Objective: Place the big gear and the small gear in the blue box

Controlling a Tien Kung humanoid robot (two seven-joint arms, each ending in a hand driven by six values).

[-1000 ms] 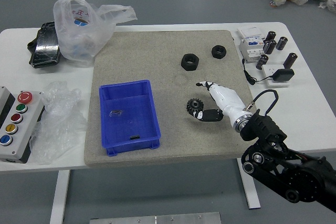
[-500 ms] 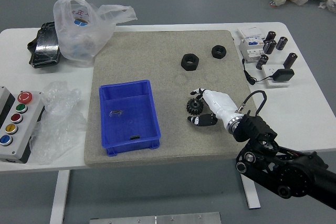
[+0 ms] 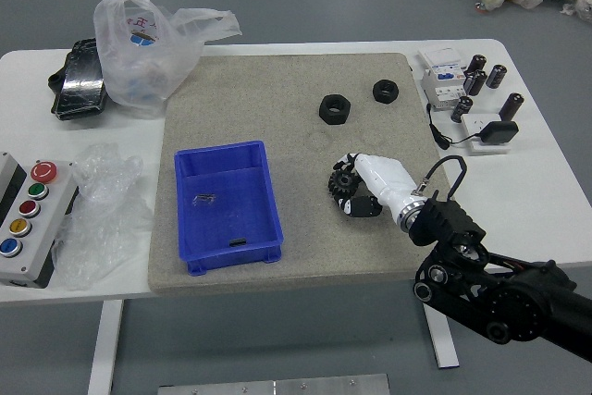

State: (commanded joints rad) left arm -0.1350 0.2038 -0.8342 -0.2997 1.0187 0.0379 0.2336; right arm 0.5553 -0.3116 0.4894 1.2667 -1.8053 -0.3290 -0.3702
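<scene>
A matte, speckled beige-grey mat [image 3: 222, 90] covers the middle of a smooth white table [image 3: 536, 219]. On its left half sits a glossy blue plastic box [image 3: 222, 178], rectangular and open-topped, with straight walls; a small dark-and-silver piece [image 3: 204, 199] shows inside, too small to identify, and a dark mark [image 3: 238, 242] shows near its near wall. To the box's right is a dark, round, toothed gear [image 3: 342, 182] with a raised centre. The robot's right hand [image 3: 385, 182], with a smooth white back and black fingers, reaches in from the right on a glossy black arm [image 3: 472, 279] with a looped cable. Its fingers are curled over the far side of the gear and its thumb is at the near side, gripping it; the gear lies at the fingertips, between the hand and the box, well apart from the box. Farther back on the mat are a chunky black hexagonal nut [image 3: 334, 109] and a slightly smaller black ring-shaped piece [image 3: 386, 92]. At the table's left edge, crumpled clear plastic film [image 3: 102, 219] lies beside a boxy control panel [image 3: 67, 193] with round red, green, yellow and blue buttons, and a thin translucent bag [image 3: 148, 71] bulges behind them. Black cylinders [image 3: 511, 106] stand near a white device [image 3: 446, 82] at the far right
</scene>
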